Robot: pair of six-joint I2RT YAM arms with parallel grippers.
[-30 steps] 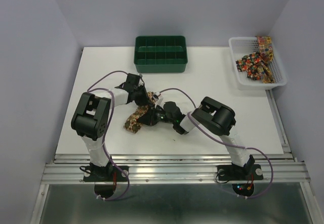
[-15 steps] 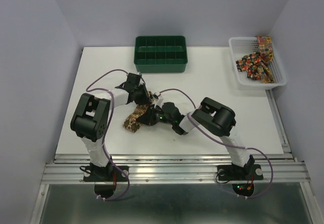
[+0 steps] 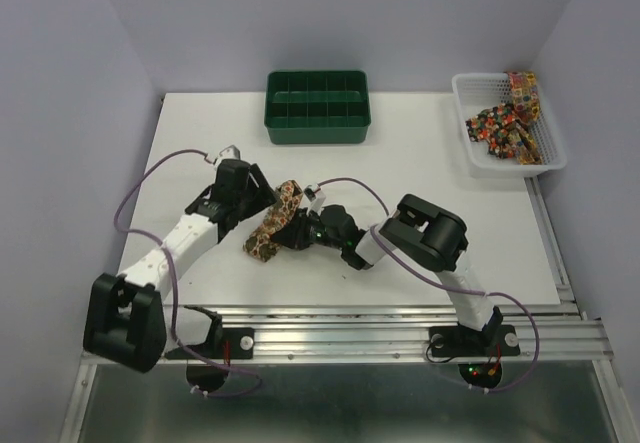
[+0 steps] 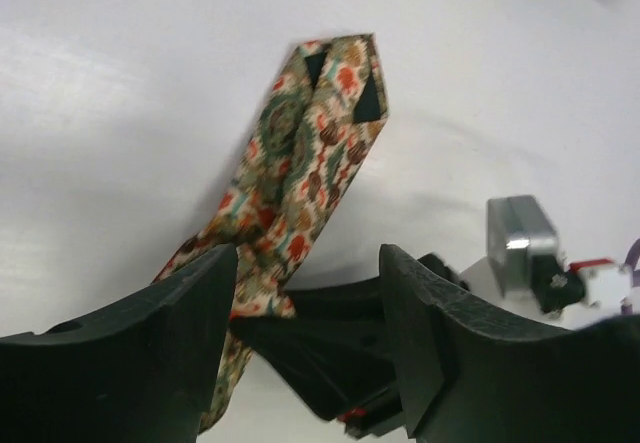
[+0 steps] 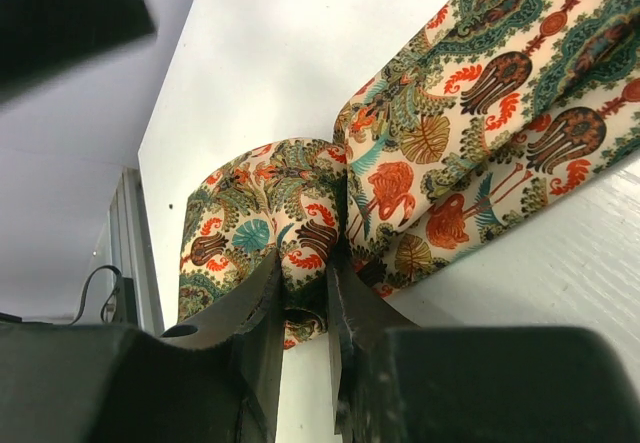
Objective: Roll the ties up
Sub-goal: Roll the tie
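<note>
Right gripper (image 5: 305, 298) clamped on printed tie (image 5: 440, 183), left gripper (image 4: 305, 268) spread wide nearby

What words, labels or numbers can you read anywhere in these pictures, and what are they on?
None can be read. The tie bears only a print of leaves and figures, no letters. The tray and the basket show no label.

Centre crowded, right side free
Printed fabric necktie (image 3: 262, 243), left gripper (image 3: 263, 198) and right gripper (image 3: 288, 235) fill mid-table; white tabletop (image 3: 470, 233) opens rightward; green compartment tray (image 3: 317, 135), white mesh basket (image 3: 512, 169) line the far edge.
</note>
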